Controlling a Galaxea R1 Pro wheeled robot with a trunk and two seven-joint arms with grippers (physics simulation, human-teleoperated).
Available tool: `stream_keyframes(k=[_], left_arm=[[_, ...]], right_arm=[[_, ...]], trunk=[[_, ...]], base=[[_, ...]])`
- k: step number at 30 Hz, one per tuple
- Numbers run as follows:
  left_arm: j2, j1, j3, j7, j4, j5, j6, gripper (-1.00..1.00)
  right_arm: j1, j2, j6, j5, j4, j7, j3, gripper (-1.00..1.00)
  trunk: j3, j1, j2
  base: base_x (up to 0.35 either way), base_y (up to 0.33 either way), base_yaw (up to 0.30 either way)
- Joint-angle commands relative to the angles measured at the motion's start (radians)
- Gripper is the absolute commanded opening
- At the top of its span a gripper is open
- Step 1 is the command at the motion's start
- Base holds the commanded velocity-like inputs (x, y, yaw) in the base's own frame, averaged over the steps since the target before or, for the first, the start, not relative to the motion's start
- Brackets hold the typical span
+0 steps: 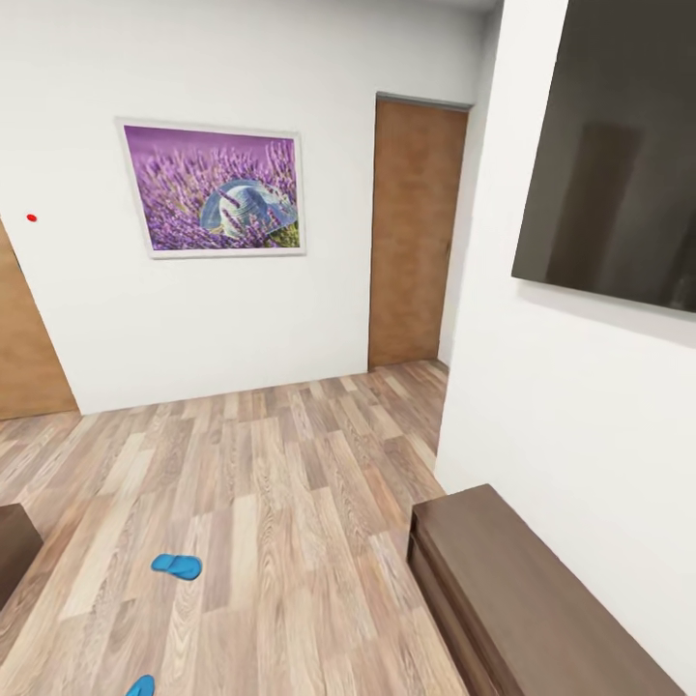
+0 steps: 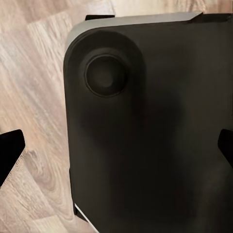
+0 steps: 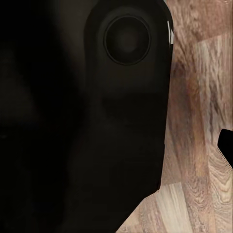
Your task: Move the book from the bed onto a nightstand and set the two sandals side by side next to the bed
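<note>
So, the two sandals are both on the wood floor [image 1: 290, 464] in the head view, and they're not together yet. One blue sandal [image 1: 177, 565] lies flat toward the lower left, out in the open, and the second sandal [image 1: 141, 686] is nearer the robot, cut off by the picture's lower edge so only its tip shows. There's a clear stretch of planks between them.

Off at the far left edge is a dark brown corner [image 1: 14, 546], too cropped to say what it belongs to. On the right sits a long low dark cabinet [image 1: 522, 599] against the white wall, with a big dark panel [image 1: 619, 155] mounted above it. Straight ahead there's a lavender picture [image 1: 213, 188] and a brown door [image 1: 416, 232].

Fingers: can't tell on either arm. Both wrist views look onto a dark rounded part of the robot with floor planks beyond, and only black slivers at the edges.

My worry from here: the near sandal is right under the base, so rolling forward could nudge or run over it. That long cabinet could also get mistaken for a nightstand.
</note>
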State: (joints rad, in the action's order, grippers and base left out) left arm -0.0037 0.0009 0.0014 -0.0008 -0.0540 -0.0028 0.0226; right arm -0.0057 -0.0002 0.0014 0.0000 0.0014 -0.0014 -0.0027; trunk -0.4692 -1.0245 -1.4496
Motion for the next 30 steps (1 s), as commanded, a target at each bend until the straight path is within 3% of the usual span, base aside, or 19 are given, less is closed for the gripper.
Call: stream_keyframes(k=[1, 8, 17, 30], left_arm=[[0.0, 0.0, 0.0, 0.0, -0.001, 0.0, 0.002, 1.0], [-0.001, 0.0, 0.0, 0.0, -0.002, 0.0, 0.002, 1.0], [-0.001, 0.0, 0.0, 0.0, -0.002, 0.0, 0.002, 1.0], [-0.001, 0.0, 0.0, 0.0, -0.002, 0.0, 0.002, 1.0]], right_arm=[[0.0, 0.0, 0.0, 0.0, 0.0, 0.0, 0.0, 1.0], [0.0, 0.0, -0.002, 0.0, 0.0, 0.0, 0.0, 1.0], [0.0, 0.0, -0.003, 0.0, 0.0, 0.0, 0.0, 1.0], [0.0, 0.0, -0.003, 0.0, 0.0, 0.0, 0.0, 1.0]], trunk=[[-0.001, 0.0, 0.0], [-0.001, 0.0, 0.0], [-0.001, 0.0, 0.0], [-0.001, 0.0, 0.0]], base=[[0.266, 0.0, 0.035], [0.211, 0.0, 0.157], [0.044, 0.0, 0.231], [0.004, 0.0, 0.044]])
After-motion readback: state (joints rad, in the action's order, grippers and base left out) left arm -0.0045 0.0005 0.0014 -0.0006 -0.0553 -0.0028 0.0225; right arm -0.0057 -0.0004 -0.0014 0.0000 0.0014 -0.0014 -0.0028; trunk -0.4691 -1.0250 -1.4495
